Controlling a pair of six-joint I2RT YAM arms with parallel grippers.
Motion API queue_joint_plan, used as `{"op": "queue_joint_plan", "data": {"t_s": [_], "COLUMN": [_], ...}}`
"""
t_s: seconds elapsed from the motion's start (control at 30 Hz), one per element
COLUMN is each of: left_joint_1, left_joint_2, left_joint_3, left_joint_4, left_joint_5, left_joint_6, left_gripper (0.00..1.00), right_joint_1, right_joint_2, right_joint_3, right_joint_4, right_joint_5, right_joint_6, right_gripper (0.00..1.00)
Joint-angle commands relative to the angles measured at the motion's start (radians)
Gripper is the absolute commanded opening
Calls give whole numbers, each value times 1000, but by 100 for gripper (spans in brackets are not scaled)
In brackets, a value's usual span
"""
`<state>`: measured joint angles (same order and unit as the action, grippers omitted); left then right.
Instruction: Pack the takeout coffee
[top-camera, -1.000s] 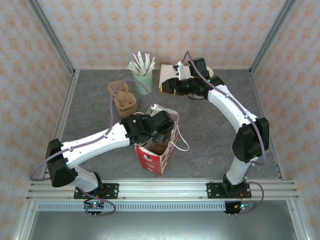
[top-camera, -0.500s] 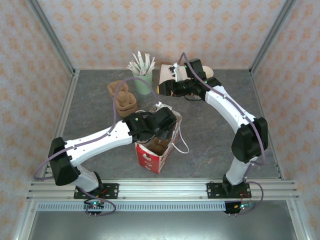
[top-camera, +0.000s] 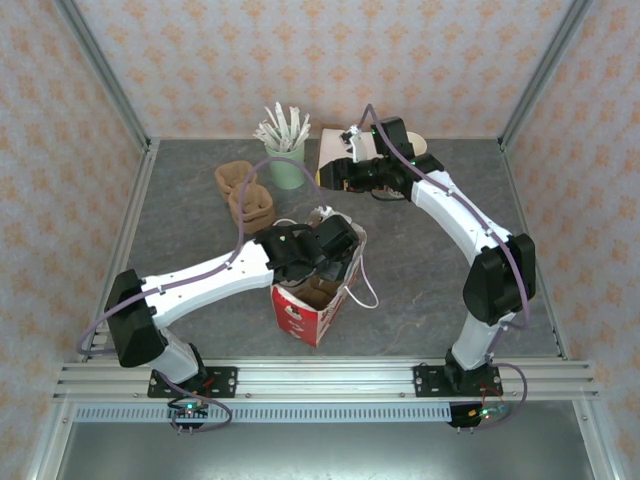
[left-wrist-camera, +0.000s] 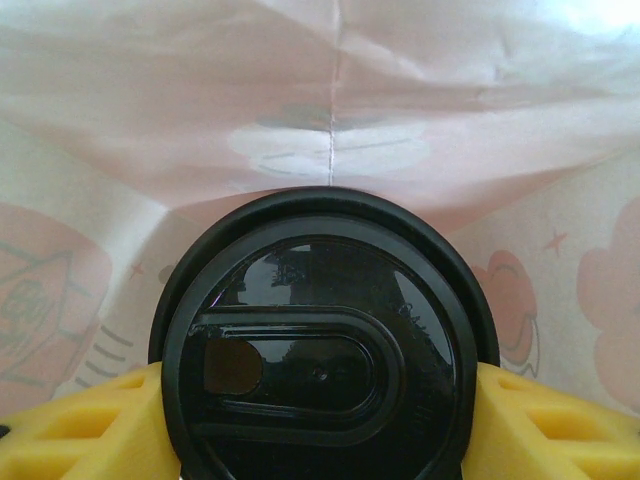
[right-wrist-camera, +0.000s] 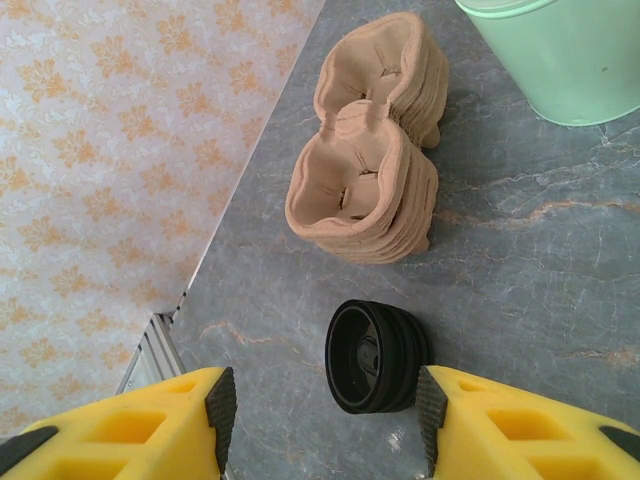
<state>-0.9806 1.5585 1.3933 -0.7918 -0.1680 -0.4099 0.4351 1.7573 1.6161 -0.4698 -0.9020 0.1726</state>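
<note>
The takeout coffee (left-wrist-camera: 320, 350) faces the left wrist camera lid-on: a round black lid with an oval recess and a sip hole. My left gripper (left-wrist-camera: 320, 405) is shut on it, yellow fingers (left-wrist-camera: 90, 425) pressing both sides. The white, pink-printed inner wall of the bag (left-wrist-camera: 330, 110) rises right behind it. From above, my left gripper (top-camera: 325, 250) is sunk in the mouth of the red and white paper bag (top-camera: 300, 322). My right gripper (right-wrist-camera: 325, 405) hangs open over the back of the table, with a stack of loose black lids (right-wrist-camera: 375, 355) lying on its side between its fingers.
A stack of brown pulp cup carriers (right-wrist-camera: 370, 190) lies just beyond the lids, and shows from above as carriers (top-camera: 245, 195). A green cup (top-camera: 287, 162) of white sticks stands behind them. A pale board (top-camera: 330, 150) leans at the back wall. One of the bag's white handles (top-camera: 362, 285) hangs to the right.
My left arm has pushed right and deeper into the bag with the coffee. The right gripper shifted slightly left over the lids, then held still.
</note>
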Motion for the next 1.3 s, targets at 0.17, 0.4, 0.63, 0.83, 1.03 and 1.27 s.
{"op": "queue_joint_plan", "data": {"t_s": [0.17, 0.4, 0.63, 0.83, 1.03, 1.27], "left_joint_1": [8, 12, 20, 31, 37, 43], "left_joint_2": [-1, 4, 1, 5, 19, 38], "left_joint_3": [-25, -52, -79, -90, -91, -88], "left_joint_4": [39, 67, 78, 87, 104, 116], "left_joint_5": [-21, -11, -20, -23, 1, 36], "left_joint_6": [17, 19, 24, 25, 27, 28], "left_gripper": [64, 64, 64, 64, 64, 64], "right_joint_1": [-13, -16, -17, -18, -19, -21], "right_joint_2": [2, -4, -3, -2, 6, 16], "right_joint_3": [-15, -20, -23, -24, -16, -6], "right_joint_4": [32, 25, 40, 38, 33, 20], "right_joint_5": [-9, -2, 9, 14, 14, 12], "right_joint_6": [-5, -10, -9, -10, -14, -20], "right_gripper": [52, 52, 52, 52, 52, 52]}}
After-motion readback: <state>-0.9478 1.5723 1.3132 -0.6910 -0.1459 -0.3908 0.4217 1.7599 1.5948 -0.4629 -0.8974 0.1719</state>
